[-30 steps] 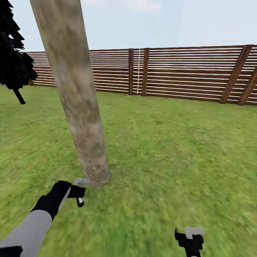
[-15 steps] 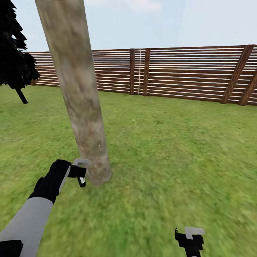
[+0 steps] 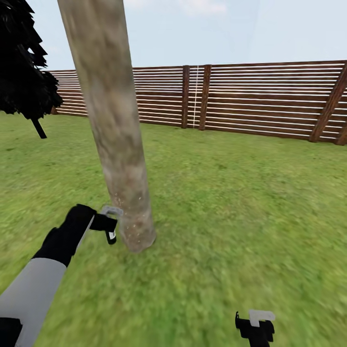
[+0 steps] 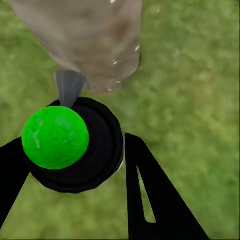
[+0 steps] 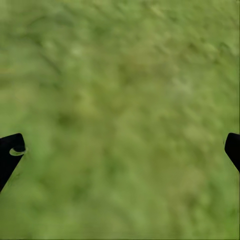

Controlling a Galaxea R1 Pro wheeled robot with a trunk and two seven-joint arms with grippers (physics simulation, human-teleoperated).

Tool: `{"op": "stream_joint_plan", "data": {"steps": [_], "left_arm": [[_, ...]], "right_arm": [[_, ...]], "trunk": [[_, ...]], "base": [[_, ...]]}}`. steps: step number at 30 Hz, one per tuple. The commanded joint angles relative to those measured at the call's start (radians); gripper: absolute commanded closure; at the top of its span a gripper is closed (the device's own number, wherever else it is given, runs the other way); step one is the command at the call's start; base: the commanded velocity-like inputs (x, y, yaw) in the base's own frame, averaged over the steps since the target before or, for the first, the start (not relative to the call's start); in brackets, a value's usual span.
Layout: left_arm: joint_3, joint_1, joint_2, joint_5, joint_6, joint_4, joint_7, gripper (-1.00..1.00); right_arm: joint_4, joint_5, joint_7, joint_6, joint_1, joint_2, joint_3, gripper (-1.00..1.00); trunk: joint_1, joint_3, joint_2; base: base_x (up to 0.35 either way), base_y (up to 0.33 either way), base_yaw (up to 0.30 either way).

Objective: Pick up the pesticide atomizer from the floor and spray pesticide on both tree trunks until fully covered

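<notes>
The left gripper is pinched on the pesticide atomizer, holding it low and just left of the base of a thick, pale grey-brown mottled tree trunk that leans up out of the lawn. In the left wrist view the atomizer shows a black round body, a bright green ball on top and a grey nozzle aimed at the foot of the trunk, very close to the bark; small white specks dot the bark there. No brand, label or writing can be read on the bottle or anywhere else. The right gripper hangs near the bottom edge of the head view, well apart from the tree, its fingers spread wide over bare grass. A brown horizontal-slat wooden fence closes the far side, and a dark-leaved thin-trunked tree stands at far left.
</notes>
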Motion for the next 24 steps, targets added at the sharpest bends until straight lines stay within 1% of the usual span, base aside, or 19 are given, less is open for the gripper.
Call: {"op": "stream_joint_plan", "data": {"steps": [1,2,4,5,6,7,8,10,11,12,13,15,16,17,18,20,21,23,24], "left_arm": [[0.005,0.0,0.002,0.001,0.0,0.0,0.001,1.0],[0.006,0.0,0.006,0.0,0.0,0.0,0.001,1.0],[0.006,0.005,0.029,-0.002,-0.001,0.001,0.003,1.0],[0.006,0.018,0.045,-0.003,-0.002,0.001,0.004,1.0],[0.004,0.049,0.055,-0.003,-0.006,0.001,0.005,1.0],[0.003,0.07,0.054,-0.003,-0.009,0.002,0.008,1.0],[0.001,0.087,0.047,-0.002,-0.011,0.002,0.011,1.0],[0.001,0.1,0.011,-0.002,-0.013,0.002,0.014,1.0],[0.001,0.104,-0.033,-0.003,-0.014,0.002,0.025,1.0],[0.003,0.105,-0.049,-0.003,-0.015,0.002,0.052,1.0],[0.004,0.106,-0.05,-0.002,-0.015,0.002,0.075,1.0],[0.023,0.107,-0.043,-0.001,-0.016,0.021,0.102,1.0],[0.088,0.107,-0.02,-0.002,-0.019,0.062,0.108,1.0],[0.118,0.107,-0.002,-0.003,-0.024,0.078,0.109,1.0],[0.132,0.107,0.011,-0.003,-0.039,0.088,0.108,1.0],[0.14,0.107,0.016,-0.003,-0.068,0.133,0.109,1.0],[0.143,0.107,0.012,-0.003,-0.097,0.186,0.11,1.0],[0.144,0.107,0.011,-0.005,-0.136,0.208,0.112,1.0],[0.144,0.107,0.011,-0.005,-0.142,0.211,0.112,1.0]], "right_arm": [[0.0,0.0,0.0,0.0,0.0,0.0,0.0,-1.0],[0.001,0.0,0.0,0.0,0.0,0.0,0.0,-1.0],[0.001,0.0,0.0,0.0,0.0,0.0,0.0,-1.0],[0.001,0.0,0.0,0.0,0.0,0.0,0.0,-1.0],[0.001,0.0,0.0,0.0,0.0,0.0,0.0,-1.0],[0.001,0.0,0.0,0.0,0.0,0.0,0.001,-1.0],[0.001,0.0,0.0,0.0,0.0,0.0,0.001,-1.0],[0.001,0.0,0.0,0.0,0.0,0.0,0.001,-1.0],[0.001,0.0,0.0,0.0,0.0,0.0,0.002,-1.0],[0.001,0.0,0.0,0.0,0.0,0.0,0.002,-1.0],[0.001,0.0,0.0,0.0,0.0,0.0,0.002,-1.0],[0.001,0.0,0.0,0.0,0.0,0.0,0.002,-1.0],[0.001,0.0,0.0,0.0,0.0,0.0,0.002,-1.0],[0.001,0.0,0.0,0.0,0.0,0.0,0.002,-1.0],[0.001,0.0,0.0,0.0,0.0,0.0,0.002,-1.0],[0.001,0.0,0.0,0.0,0.0,0.0,0.002,-1.0],[0.001,0.0,0.0,0.0,0.0,0.0,0.002,-1.0],[0.001,0.0,0.0,0.0,0.0,0.0,0.002,-1.0],[0.001,0.0,0.0,0.0,0.0,0.0,0.002,-1.0]], "trunk": [[0.0,0.0,0.0],[0.0,0.0,0.0],[0.0,0.0,0.0],[0.0,0.0,0.0],[0.0,0.0,0.0],[0.0,0.0,0.0],[0.0,0.0,0.0],[0.0,0.0,0.0],[0.0,0.0,0.0],[0.0,0.0,0.0],[0.0,0.0,0.0],[0.0,0.0,0.0],[0.0,0.0,0.0],[0.0,0.0,0.0],[0.0,0.0,0.0],[0.0,0.0,0.0],[0.0,0.0,0.0],[0.0,0.0,0.0],[0.0,0.0,0.0]], "base": [[0.335,0.0,0.0],[0.305,0.0,0.0],[0.069,0.0,0.0],[0.024,0.0,0.0],[0.008,0.0,0.0],[0.004,0.0,0.0],[0.002,0.0,0.0],[0.001,0.0,0.0],[0.0,0.0,0.0],[0.0,0.0,0.0],[0.0,0.0,0.0],[0.0,0.0,0.0],[0.0,0.0,0.0],[0.0,0.0,0.0],[0.0,0.0,0.0],[0.0,0.0,0.031],[0.09,0.0,0.192],[0.234,0.0,0.204],[0.292,0.0,0.112]]}}
